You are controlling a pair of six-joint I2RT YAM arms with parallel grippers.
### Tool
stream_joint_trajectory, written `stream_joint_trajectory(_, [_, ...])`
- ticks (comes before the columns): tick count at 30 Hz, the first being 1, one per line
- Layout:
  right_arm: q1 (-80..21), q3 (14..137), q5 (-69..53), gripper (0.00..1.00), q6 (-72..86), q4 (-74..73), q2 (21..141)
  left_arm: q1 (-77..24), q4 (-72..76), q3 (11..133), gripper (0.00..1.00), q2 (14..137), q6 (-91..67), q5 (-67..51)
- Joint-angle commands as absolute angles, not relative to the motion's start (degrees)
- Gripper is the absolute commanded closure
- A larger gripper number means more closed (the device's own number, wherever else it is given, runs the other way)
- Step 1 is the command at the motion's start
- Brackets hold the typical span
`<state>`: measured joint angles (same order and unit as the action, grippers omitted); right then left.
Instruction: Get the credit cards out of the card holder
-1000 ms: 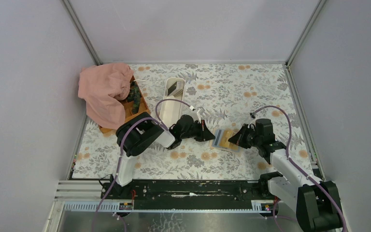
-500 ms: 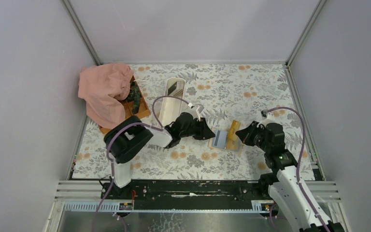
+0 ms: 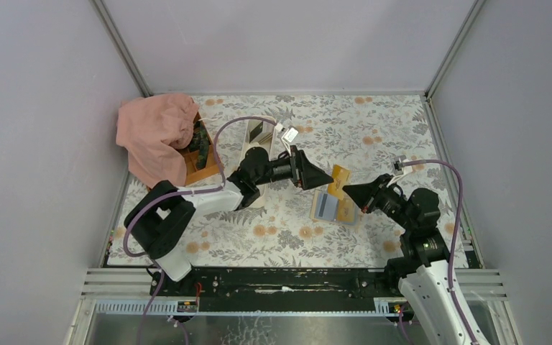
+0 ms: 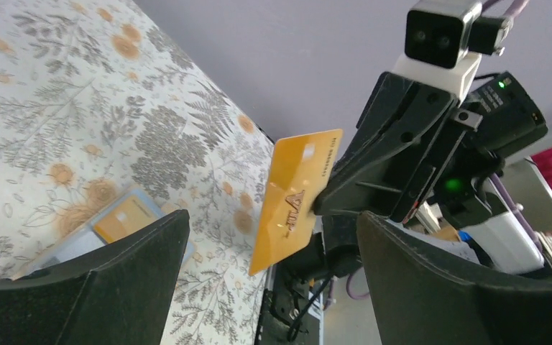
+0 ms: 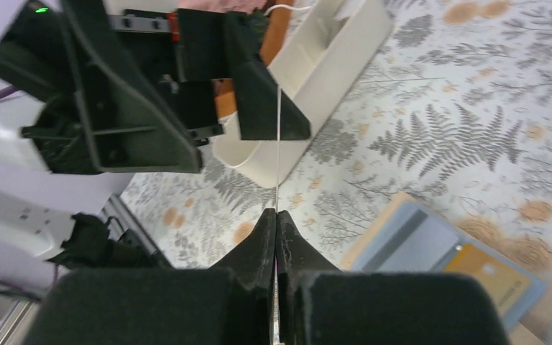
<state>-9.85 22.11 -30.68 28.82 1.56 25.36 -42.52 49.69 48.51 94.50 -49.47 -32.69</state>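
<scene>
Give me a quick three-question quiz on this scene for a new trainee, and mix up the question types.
1. True or false: the left gripper is open.
2. Multiple choice: the orange card raised above the table is gripped by: A, the left gripper; B, the right gripper; C, nothing.
3. Fill in: the card holder lies ___ on the table, its light blue inside showing.

Key: 1 true; 2 B; 3 open.
</scene>
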Motion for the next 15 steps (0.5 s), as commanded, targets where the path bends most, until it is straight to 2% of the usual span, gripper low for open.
stream_joint_trajectory(1, [-9.6, 24.5, -41.3, 1.00, 30.7, 8.9, 24.2, -42.5, 61.0, 47.7, 0.10, 96.2, -53.8, -39.7])
stream_joint_trajectory(8, [-9.6, 23.4, -45.5, 1.00, 33.4, 13.2, 25.5, -42.7, 71.5, 46.7, 0.32, 98.2, -59.9, -44.4])
stream_joint_trajectory(11, [-9.6, 23.5, -45.4, 1.00, 32.9, 12.7, 25.5, -42.7, 75.5, 46.1, 0.51, 98.8, -62.0, -45.0])
stream_joint_trajectory(15, [-9.6, 23.6, -44.8, 1.00, 32.8, 12.1, 25.2, -42.6, 79.1, 45.9, 0.66, 99.3, -63.9, -46.0])
